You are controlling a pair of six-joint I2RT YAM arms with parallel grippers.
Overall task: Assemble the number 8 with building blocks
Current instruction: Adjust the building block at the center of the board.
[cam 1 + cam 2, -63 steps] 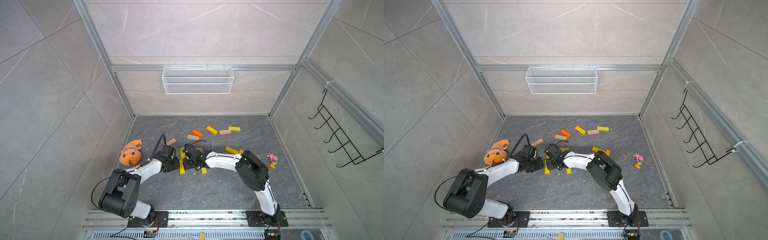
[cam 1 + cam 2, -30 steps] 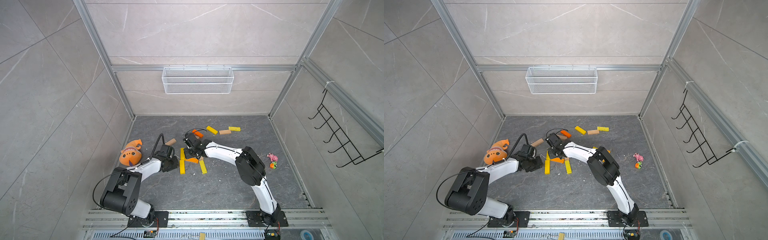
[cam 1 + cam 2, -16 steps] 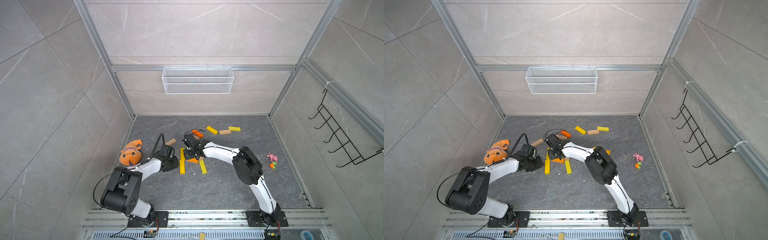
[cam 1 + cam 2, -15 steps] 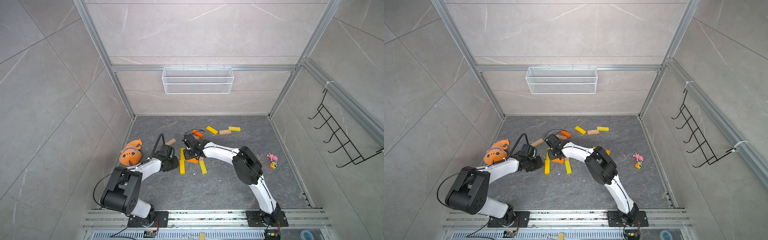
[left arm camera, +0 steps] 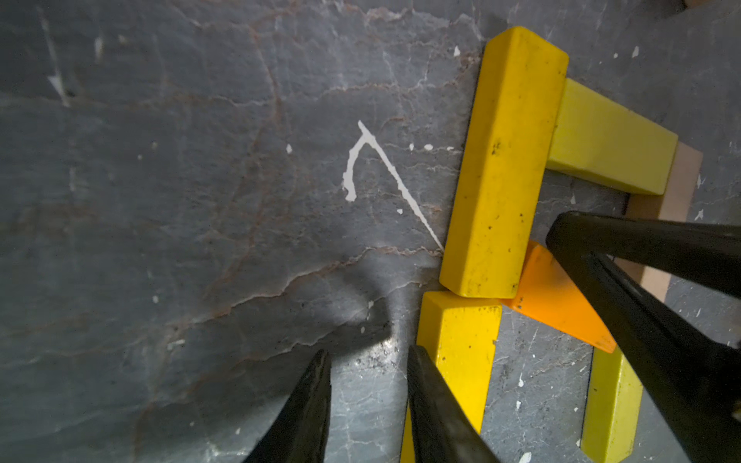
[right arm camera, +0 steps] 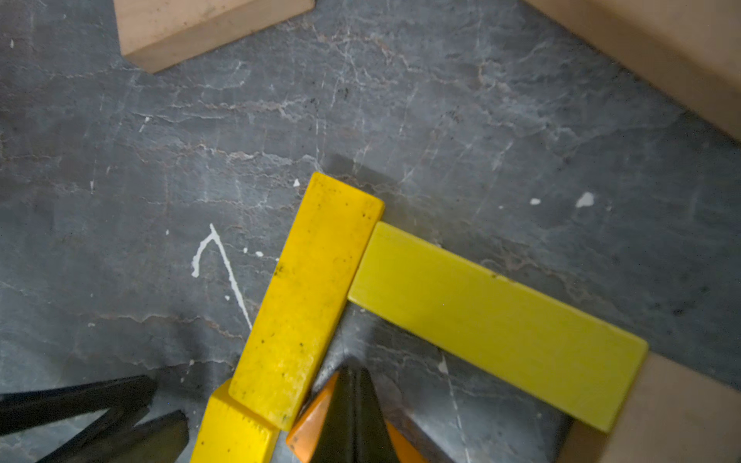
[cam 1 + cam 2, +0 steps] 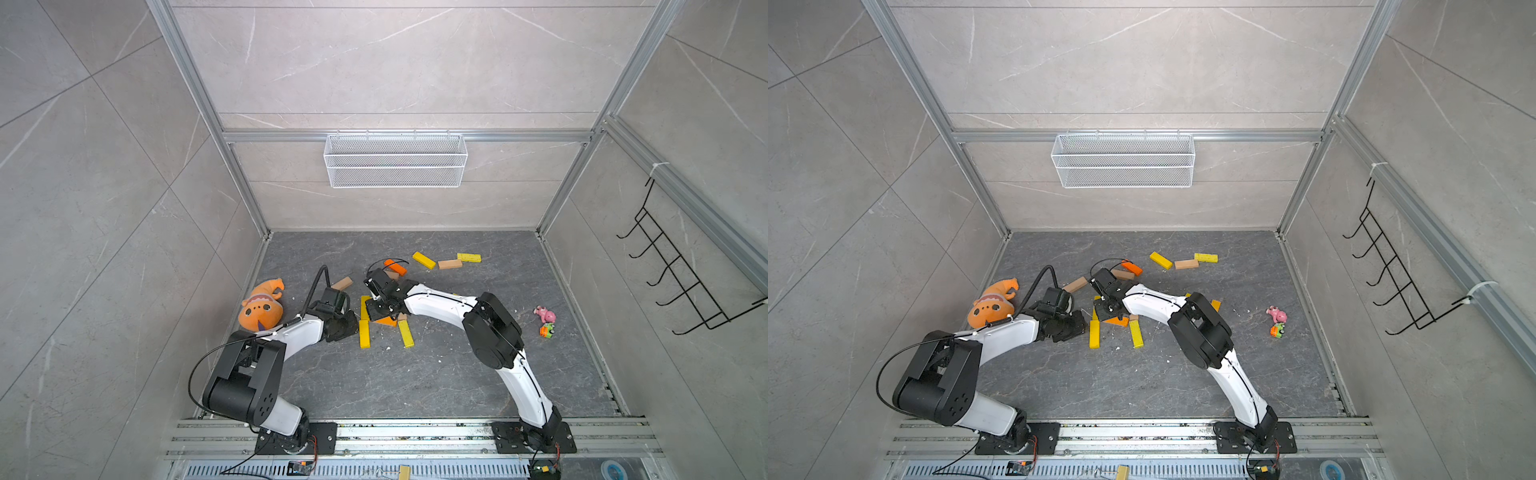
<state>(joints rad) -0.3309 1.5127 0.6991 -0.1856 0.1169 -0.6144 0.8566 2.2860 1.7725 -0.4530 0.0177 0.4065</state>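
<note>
Blocks (image 7: 1094, 333) of the part-built figure lie flat on the dark stone floor (image 7: 374, 382), between the two arms. Nearest the robot's base are two yellow ones side by side with a gap between them. The left yellow block (image 7: 364, 333) is straight and the right yellow block (image 7: 406, 332) is slanted. Just beyond, an orange block (image 7: 387, 321) lies askew across the gap. One of its corners touches an upper yellow block (image 5: 501, 168), which meets the left yellow block end to end. A pale yellow block (image 5: 609, 144) butts square against the upper one's side near its far end, and a tan block (image 5: 677, 176) sits at the pale one's other end.

The left gripper (image 5: 369, 352) is low beside the left yellow block, its fingers (image 5: 308, 409) a narrow gap apart with only floor between them. The right gripper (image 6: 351, 373) has its fingers pressed together and holds nothing. Its tip points down at the orange block, but whether it touches cannot be told.

Farther out, a loose tan block (image 7: 342, 284) lies beyond the left gripper, and a far orange block (image 7: 395, 267) lies just past the right wrist. Then comes a row of three near one another: a slanted yellow block (image 7: 424, 260), a light tan block (image 7: 450, 264) and a far yellow block (image 7: 468, 257). An orange plush toy (image 7: 262, 305) sits by the left wall, and two small toys (image 7: 545, 314) lie near the right wall. A wire basket (image 7: 395, 160) hangs on the back wall.
</note>
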